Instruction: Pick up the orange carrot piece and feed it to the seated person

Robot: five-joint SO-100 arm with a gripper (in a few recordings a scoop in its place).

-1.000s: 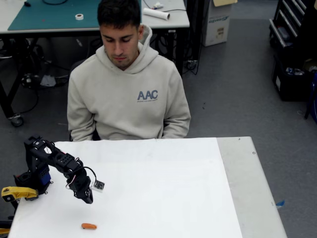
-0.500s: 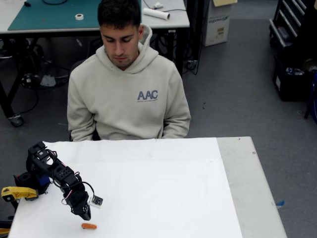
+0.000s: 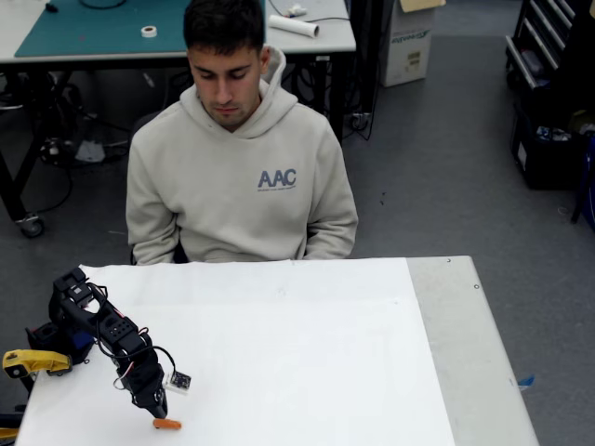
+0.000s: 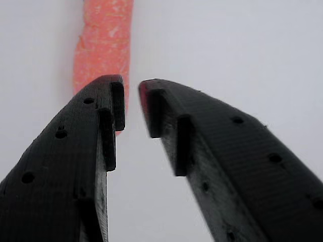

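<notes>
Carrot (image 3: 167, 424) lies on the white table (image 3: 307, 353) at the arm's 5 o'clock in the fixed view; over the last second your gripper (image 3: 159, 410) has moved in low to just over its left end. The person (image 3: 240, 163) sits at 12 o'clock.

In the wrist view the carrot (image 4: 103, 50) runs toward 12 o'clock, beside the left finger (image 4: 75, 166). The jaws stand slightly apart, holding nothing. Widen and shift left before closing.

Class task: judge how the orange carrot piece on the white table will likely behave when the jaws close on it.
The orange carrot piece looks stubby and rounded, so it may roll or squirt sideways. It seems light for its size. In the wrist view it lies mostly behind one finger, so an off-centre pinch could push it.
</notes>
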